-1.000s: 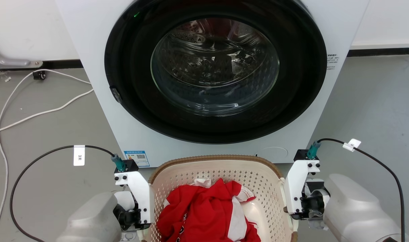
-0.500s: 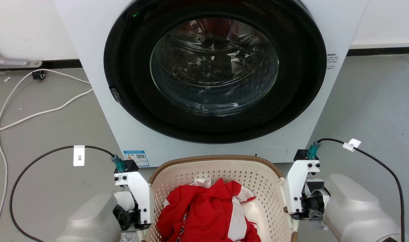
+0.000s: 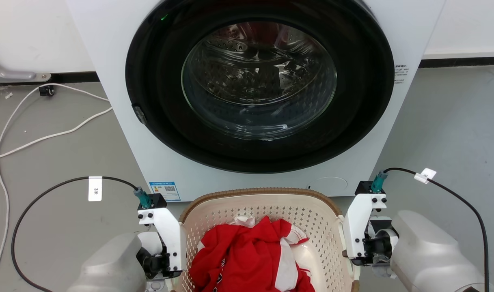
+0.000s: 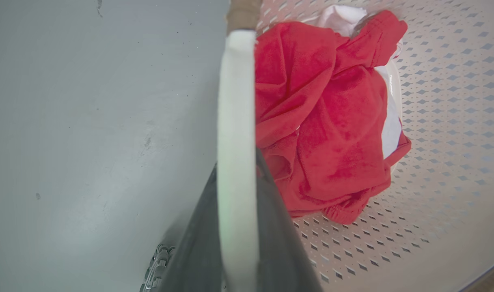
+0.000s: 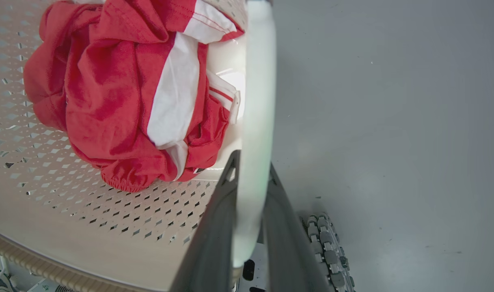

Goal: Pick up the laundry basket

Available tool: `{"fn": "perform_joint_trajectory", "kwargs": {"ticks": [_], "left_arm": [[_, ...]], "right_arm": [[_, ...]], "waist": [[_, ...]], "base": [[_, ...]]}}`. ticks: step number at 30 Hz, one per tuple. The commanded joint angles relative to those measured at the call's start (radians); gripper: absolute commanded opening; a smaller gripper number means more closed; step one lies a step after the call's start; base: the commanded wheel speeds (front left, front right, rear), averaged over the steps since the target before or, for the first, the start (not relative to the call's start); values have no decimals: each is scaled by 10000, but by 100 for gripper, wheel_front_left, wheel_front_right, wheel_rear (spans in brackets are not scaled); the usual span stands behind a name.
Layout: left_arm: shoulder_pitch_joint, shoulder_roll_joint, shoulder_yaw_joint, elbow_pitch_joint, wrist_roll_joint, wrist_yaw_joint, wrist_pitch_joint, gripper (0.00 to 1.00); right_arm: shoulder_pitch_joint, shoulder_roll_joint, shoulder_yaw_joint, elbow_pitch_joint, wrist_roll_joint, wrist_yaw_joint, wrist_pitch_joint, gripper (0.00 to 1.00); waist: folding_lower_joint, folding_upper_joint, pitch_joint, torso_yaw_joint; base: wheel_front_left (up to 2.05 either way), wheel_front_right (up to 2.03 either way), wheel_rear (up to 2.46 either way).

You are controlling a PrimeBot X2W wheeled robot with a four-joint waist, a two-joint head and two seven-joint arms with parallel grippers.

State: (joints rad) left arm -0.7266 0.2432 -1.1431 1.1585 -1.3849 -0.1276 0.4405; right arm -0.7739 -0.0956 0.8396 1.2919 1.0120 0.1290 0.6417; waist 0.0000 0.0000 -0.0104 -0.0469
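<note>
The cream perforated laundry basket (image 3: 311,227) with its brown woven rim sits low in the head view, just in front of the washing machine. A red and white garment (image 3: 247,259) lies crumpled inside it. In the left wrist view my left gripper (image 4: 238,170) is shut on the basket's white side handle (image 4: 235,89), one dark finger on each side of it. In the right wrist view my right gripper (image 5: 251,164) is shut the same way on the opposite white handle (image 5: 259,81). Whether the basket touches the floor I cannot tell.
The white washing machine (image 3: 129,121) with its closed round glass door (image 3: 259,81) stands directly ahead, close to the basket's far rim. White cables (image 3: 48,134) trail over the grey floor at left. My black wrist cables (image 3: 48,190) loop outward beside both arms.
</note>
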Motion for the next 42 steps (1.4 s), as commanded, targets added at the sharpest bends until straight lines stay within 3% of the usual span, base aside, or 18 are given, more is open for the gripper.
{"fn": "perform_joint_trajectory", "kwargs": {"ticks": [1, 42], "left_arm": [[-109, -94, -8, -73, -23, -57, -61, 0], [1, -30, -261, -69, -344, -58, -167, 0]], "right_arm": [[69, 137, -35, -46, -3, 33, -31, 0], [69, 135, -127, -47, -103, 33, -122, 0]], "waist": [[0, 0, 3, 2], [0, 0, 44, 12]], "base": [[0, 0, 0], [0, 0, 0]]}}
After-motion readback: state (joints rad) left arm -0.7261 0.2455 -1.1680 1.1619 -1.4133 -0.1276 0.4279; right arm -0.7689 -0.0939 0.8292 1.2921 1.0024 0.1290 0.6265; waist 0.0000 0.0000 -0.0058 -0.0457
